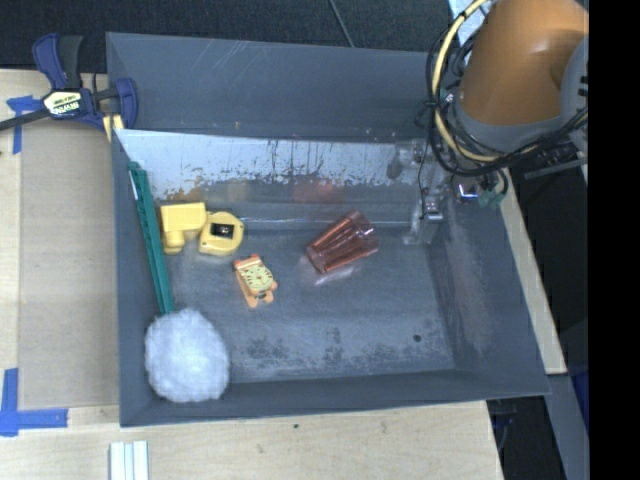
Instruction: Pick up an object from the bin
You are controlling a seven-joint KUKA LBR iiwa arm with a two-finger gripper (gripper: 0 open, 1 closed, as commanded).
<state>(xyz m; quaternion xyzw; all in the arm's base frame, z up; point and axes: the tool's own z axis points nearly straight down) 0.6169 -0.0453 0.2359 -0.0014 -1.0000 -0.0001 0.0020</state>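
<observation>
**Position of the arm.** The arm point(520, 58) is reaching into the bin point(300, 78) from the right. It is carrying the jaws low in the far right corner, close beside the right wall. Whether the jaws are spread or pressed together cannot be told at this angle. Nothing is showing between them. The corner is bare, so the jaws are probably waiting there, clear of the contents, before a thing is chosen.

**Nearest thing.** A reddish-brown see-through plastic cup is lying on its side on the bin floor, near the jaws on their left and slightly toward the front. It is sitting at a slant and apart from everything else. This makes it the likeliest pick, though the jaws are not around it yet.

**Other contents.** All of these are lying farther left of the jaws, well apart from them:
- A small orange and tan toy point(255, 279) is lying beyond the cup.
- A round yellow tape measure point(221, 234) is sitting just beside a yellow block point(181, 224).
- A white fluffy ball point(186, 356) is resting in the near left corner.
- A green stick point(150, 238) is lying along the left wall.

**Obstructions.** Nothing is lying between the jaws and the cup. The right wall is crowding the jaws, so any sideways move is best directed leftward.
</observation>
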